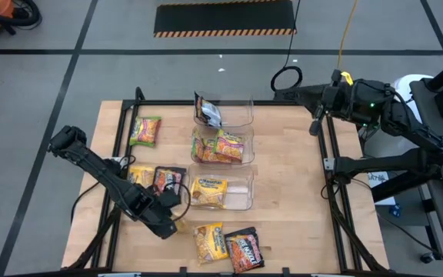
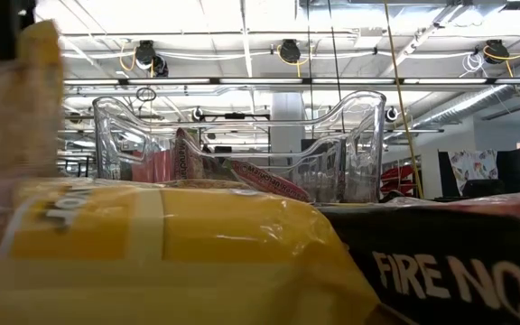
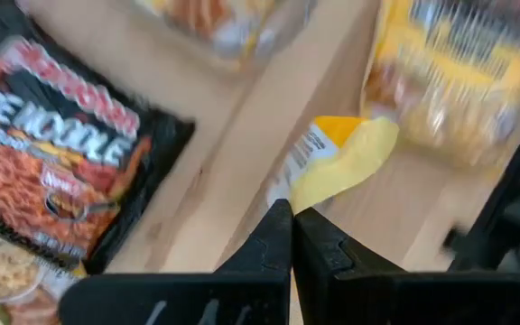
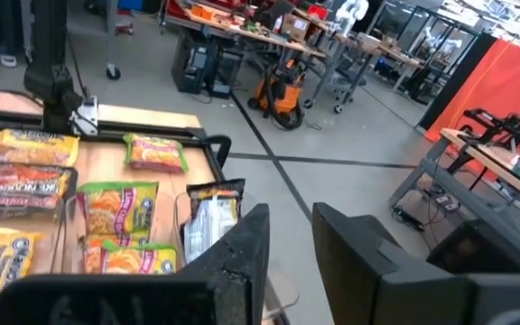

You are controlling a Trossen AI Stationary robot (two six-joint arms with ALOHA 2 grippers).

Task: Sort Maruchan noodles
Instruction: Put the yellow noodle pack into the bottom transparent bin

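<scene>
The left gripper [image 3: 292,212] had its jaws pinched on the corner of a yellow noodle packet [image 3: 337,162], lifted just over the wood table [image 1: 298,177] near the clear bins [image 1: 223,158]. With that thin a grip I'd carry it slow and level to the bin [image 1: 241,192] with the yellow ones. The right gripper [image 4: 287,230] sat parked off the far right corner, jaws apart.

Overhead view, tabletop-level view close behind packets [image 2: 170,235], two wrist views
</scene>
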